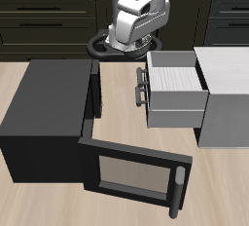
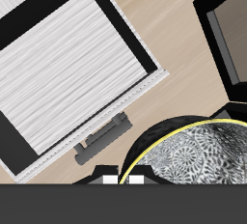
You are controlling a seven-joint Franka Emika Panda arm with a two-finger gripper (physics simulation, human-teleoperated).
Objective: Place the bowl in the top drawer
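The bowl (image 1: 105, 45) hangs under my gripper (image 1: 129, 43) at the table's back, between the black box and the drawer unit. In the wrist view its speckled, crinkled inside (image 2: 203, 155) shows close up, with its rim between my fingertips. My gripper (image 2: 123, 179) looks shut on that rim, the fingertips close together. The top drawer (image 1: 175, 74) stands pulled open, its white ridged inside bare and its dark bar handle (image 1: 142, 86) facing the black box. The drawer (image 2: 63, 69) and its handle (image 2: 101, 143) lie beside the bowl in the wrist view.
A black box (image 1: 44, 103) stands beside the drawer, its windowed door (image 1: 131, 171) swung open towards the table's front edge. The light grey drawer unit (image 1: 226, 94) stands to the right of the open drawer. Dark cabinets line the background.
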